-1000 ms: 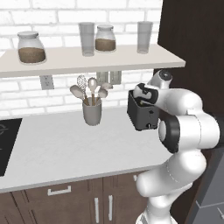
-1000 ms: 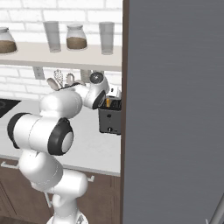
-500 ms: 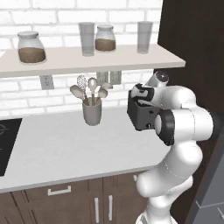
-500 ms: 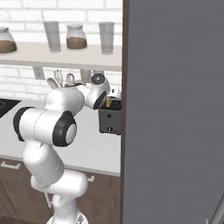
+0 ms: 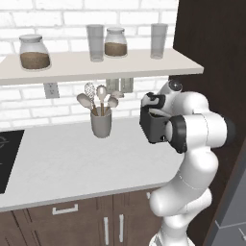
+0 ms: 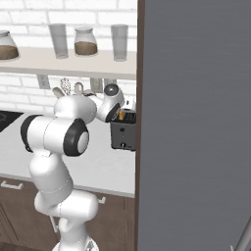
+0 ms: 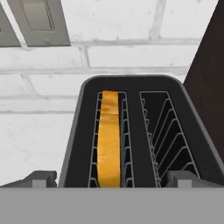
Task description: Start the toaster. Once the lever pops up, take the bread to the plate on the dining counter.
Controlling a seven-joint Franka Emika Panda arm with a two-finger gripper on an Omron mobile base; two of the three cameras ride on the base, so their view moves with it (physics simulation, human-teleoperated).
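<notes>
Boxy dark grey toaster (image 7: 131, 131) on the pale worktop (image 5: 72, 163), against the white brick wall beside a dark panel. Golden-crusted bread slice (image 7: 108, 140) stands in its left slot; right slot empty. Gripper (image 7: 111, 178) hovers just above, jaws spread wide, holding nothing. Grey utensil cup (image 5: 101, 123) stands left of the toaster.

toaster (image 6: 123, 137), utensil cup (image 5: 101, 123) on worktop (image 5: 72, 161)

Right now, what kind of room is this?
A kitchen, rendered: a toaster with bread in one slot, a utensil cup on the worktop, jars on a shelf.
</notes>
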